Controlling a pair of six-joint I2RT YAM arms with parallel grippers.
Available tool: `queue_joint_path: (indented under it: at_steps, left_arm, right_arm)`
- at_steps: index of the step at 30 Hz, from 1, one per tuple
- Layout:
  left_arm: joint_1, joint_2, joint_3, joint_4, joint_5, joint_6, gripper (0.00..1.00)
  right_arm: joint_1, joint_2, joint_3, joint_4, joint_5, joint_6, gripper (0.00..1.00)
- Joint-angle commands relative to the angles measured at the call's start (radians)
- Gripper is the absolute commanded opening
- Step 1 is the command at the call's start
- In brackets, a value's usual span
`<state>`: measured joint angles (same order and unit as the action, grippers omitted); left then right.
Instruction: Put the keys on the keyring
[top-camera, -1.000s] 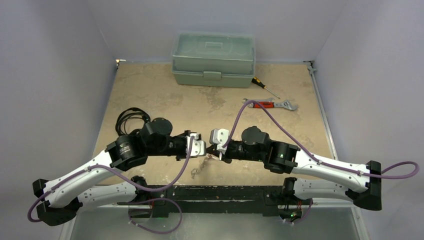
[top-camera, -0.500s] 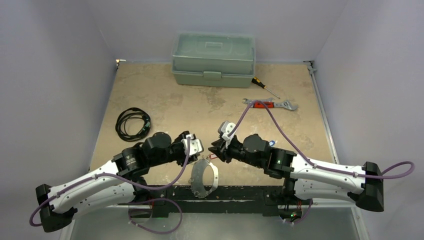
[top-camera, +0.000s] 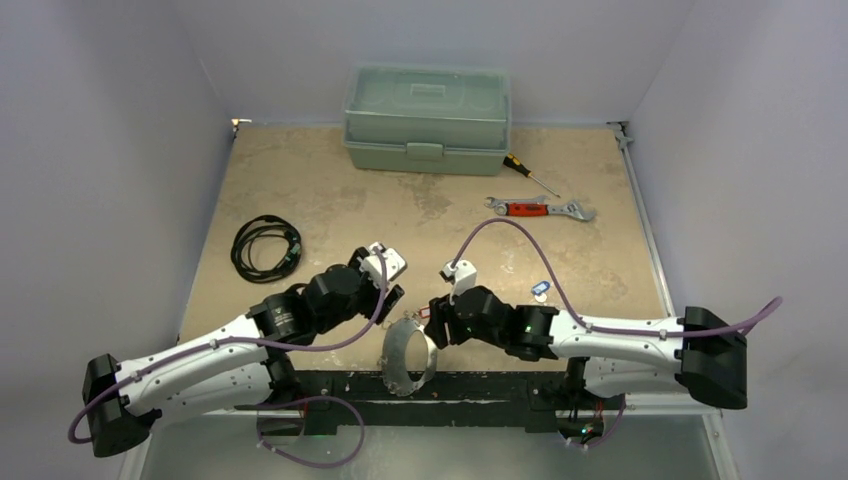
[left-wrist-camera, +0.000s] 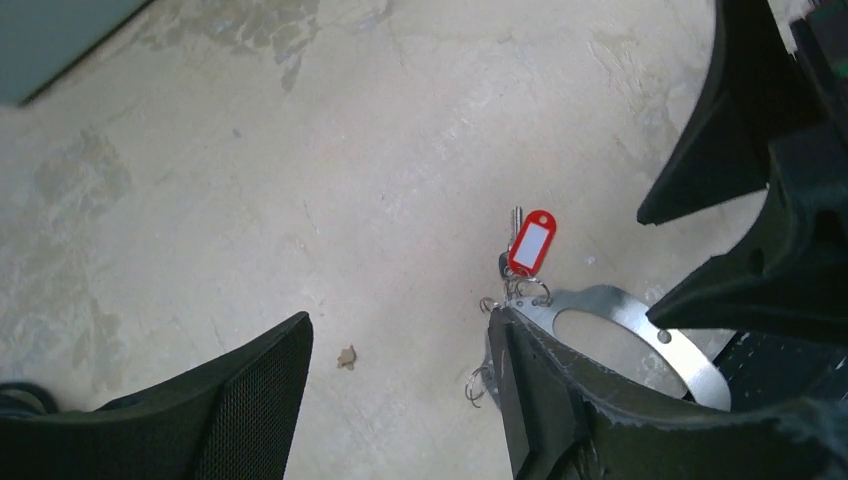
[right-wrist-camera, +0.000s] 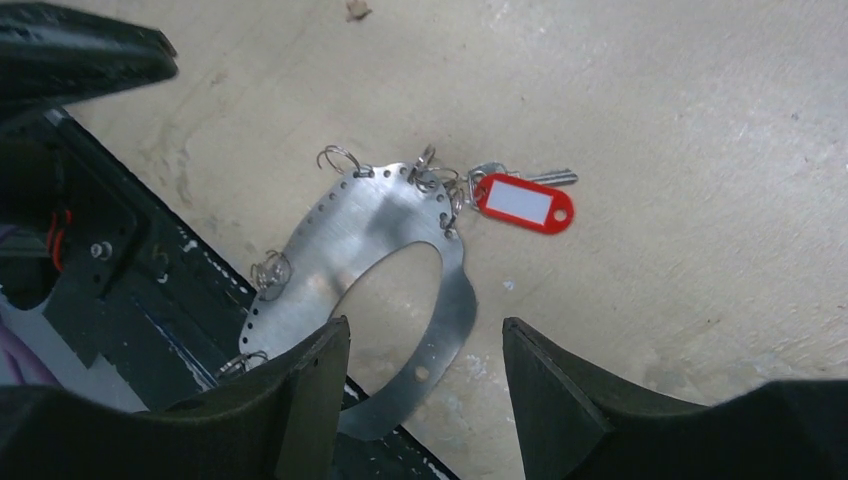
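Note:
The keyring, a flat silver oval with holes along its rim and several small split rings, lies at the table's near edge, partly over the black rail. A key with a red tag hangs from a split ring at its far end and lies flat on the table. A key with a blue tag lies apart, to the right. My left gripper hovers open just left of the keyring, holding nothing. My right gripper is open above the keyring, also holding nothing. In the top view the two grippers face each other.
A green toolbox stands at the back. A screwdriver and a red-handled wrench lie at the back right. A coiled black cable lies on the left. The black rail runs along the near edge.
Both grippers have opened and drawn apart. The keyring with the red-tagged key, held up between them a second ago, now lies on the table.

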<state>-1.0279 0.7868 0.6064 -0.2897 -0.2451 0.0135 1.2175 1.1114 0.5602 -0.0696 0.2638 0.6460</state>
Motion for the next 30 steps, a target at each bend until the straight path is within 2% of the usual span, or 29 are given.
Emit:
queue_joint_path:
  at_steps: [1,4,8,13,21,30]
  left_arm:
    - [0.006,0.017,0.066,-0.065,-0.107,-0.289,0.65]
    - [0.006,0.043,0.065,-0.12,-0.14,-0.45,0.66]
    - [0.006,0.133,0.078,-0.292,-0.213,-0.702,0.63]
    - [0.006,0.138,-0.064,-0.182,-0.164,-0.839,0.59]
    - [0.006,0.191,-0.139,-0.055,-0.1,-0.817,0.52]
    - [0.006,0.256,-0.198,0.127,-0.053,-0.749,0.37]
  right_arm:
    - [0.007,-0.01,0.05,-0.004,0.014,0.024,0.61]
    - [0.006,-0.041,0.042,0.017,0.062,-0.037,0.66]
    - [0.007,-0.048,0.03,0.041,0.042,-0.067,0.69]
    - [0.005,-0.03,0.006,0.027,0.037,-0.016,0.69]
    - [0.007,-0.05,-0.043,0.055,0.007,0.007,0.69]
    - [0.007,-0.053,-0.057,0.067,-0.01,-0.004,0.69]
